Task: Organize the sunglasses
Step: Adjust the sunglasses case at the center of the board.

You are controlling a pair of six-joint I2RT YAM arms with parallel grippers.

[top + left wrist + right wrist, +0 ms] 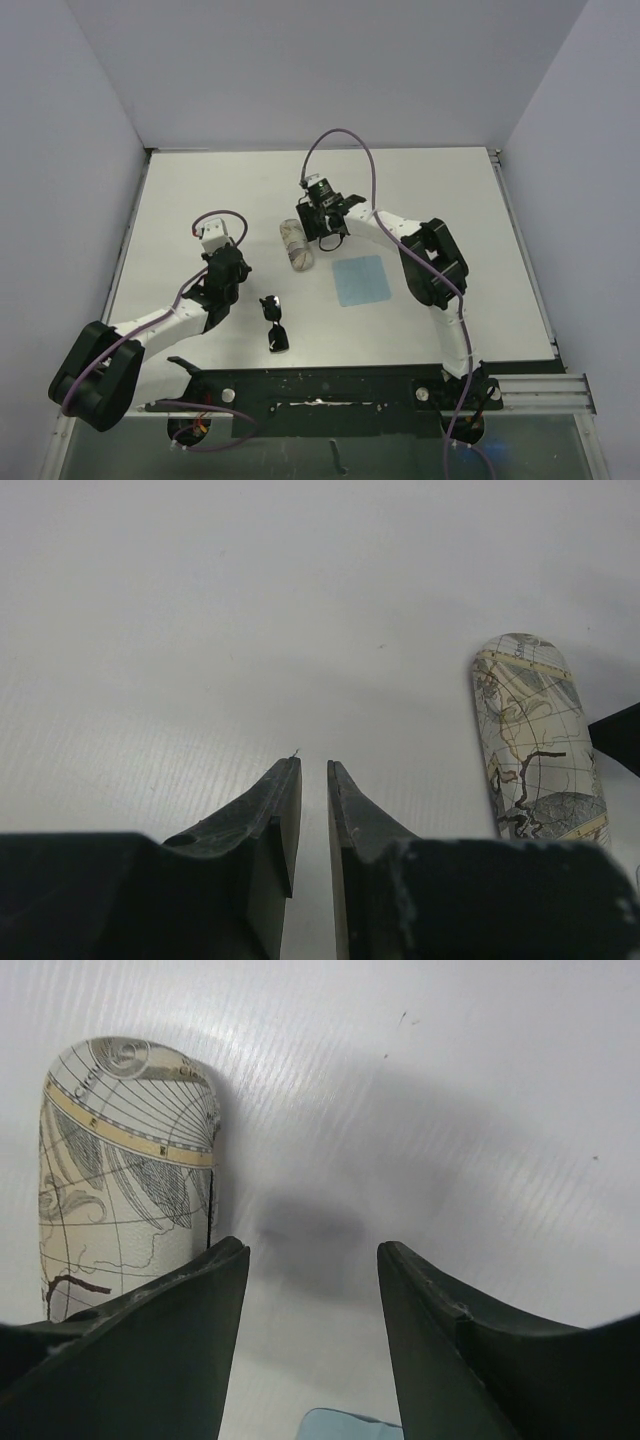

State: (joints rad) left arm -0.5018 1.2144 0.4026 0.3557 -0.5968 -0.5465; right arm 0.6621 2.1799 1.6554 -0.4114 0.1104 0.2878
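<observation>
Left wrist view first: my left pincer (313, 767) has its two fingers drawn almost together, only a thin slit between them and nothing in it. Bare table (200, 630) lies beyond the tips. Off to its right lies the oval map-printed case (535, 740), well clear of those fingers.

Over to the right wrist: my right pincer (312, 1250) is spread wide and empty, hanging above bare table. Its left finger (160, 1310) is just beside the long side of the case; I can't tell whether they touch. A corner of the light blue cloth (345, 1425) peeks in at the bottom, between the fingers.

From the top camera, the case sits around the middle of the table, with the cloth near it, towards the right edge and the near edge. And the sunglasses (274, 322): black, lying close to the near edge, a little left of centre. They are clear of my left forearm and well apart from both pincers, the case and the cloth.
</observation>
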